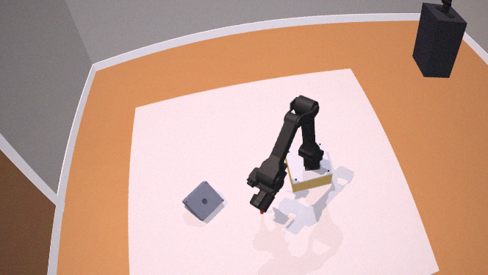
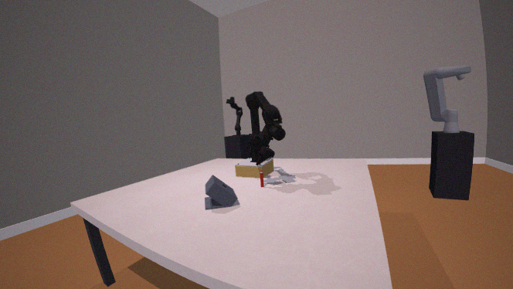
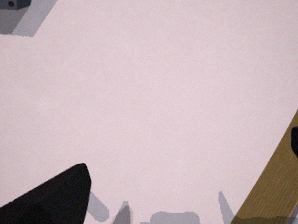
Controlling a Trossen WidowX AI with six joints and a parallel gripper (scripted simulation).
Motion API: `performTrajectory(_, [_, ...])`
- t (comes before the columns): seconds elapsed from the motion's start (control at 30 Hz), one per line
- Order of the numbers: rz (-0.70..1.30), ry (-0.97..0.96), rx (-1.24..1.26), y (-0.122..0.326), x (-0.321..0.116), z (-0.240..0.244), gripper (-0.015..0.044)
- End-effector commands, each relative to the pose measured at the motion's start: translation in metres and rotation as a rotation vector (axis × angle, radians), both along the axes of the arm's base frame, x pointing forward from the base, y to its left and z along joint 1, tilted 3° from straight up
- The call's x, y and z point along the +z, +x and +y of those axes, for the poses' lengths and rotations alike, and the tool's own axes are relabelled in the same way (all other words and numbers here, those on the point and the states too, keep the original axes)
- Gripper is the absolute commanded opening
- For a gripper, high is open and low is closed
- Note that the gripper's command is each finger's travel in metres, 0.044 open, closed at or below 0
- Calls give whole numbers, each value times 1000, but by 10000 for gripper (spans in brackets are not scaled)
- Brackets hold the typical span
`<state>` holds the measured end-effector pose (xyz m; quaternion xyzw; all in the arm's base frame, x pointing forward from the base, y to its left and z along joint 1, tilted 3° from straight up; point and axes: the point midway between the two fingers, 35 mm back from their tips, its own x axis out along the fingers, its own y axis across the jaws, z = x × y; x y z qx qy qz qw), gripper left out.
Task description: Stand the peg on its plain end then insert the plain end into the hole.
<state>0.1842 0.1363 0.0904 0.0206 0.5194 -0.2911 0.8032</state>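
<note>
The red peg (image 1: 262, 212) (image 2: 262, 180) stands upright on the table, its white-banded end up, in the exterior view. The arm hides most of it in the top view, and it is not seen in the wrist view. The grey sloped panel (image 1: 196, 206) (image 2: 221, 194) stands left of it; its hole (image 1: 204, 201) is empty. A corner of the panel shows at the top left of the wrist view. My gripper (image 3: 189, 156) is open and empty, above the table between the peg and the robot's base. Its fingertips are hidden in the top and exterior views.
The robot's base block (image 1: 312, 182) (image 2: 247, 171) (image 3: 267, 192), with yellowish wooden sides and a white top, is close beside the gripper, at the right of the wrist view. The white table (image 1: 173, 147) (image 2: 309, 232) carries the arm's shadows. Dark pedestals (image 1: 437, 44) (image 2: 451, 166) stand off the table.
</note>
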Motion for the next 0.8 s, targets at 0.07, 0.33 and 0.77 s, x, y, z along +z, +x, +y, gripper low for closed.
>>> performTrajectory(0.07, [138, 154, 47, 6, -2, 14, 440])
performTrajectory(0.33, [255, 363, 156, 18, 2, 34, 440])
performTrajectory(0.77, [281, 458, 221, 26, 7, 42, 440])
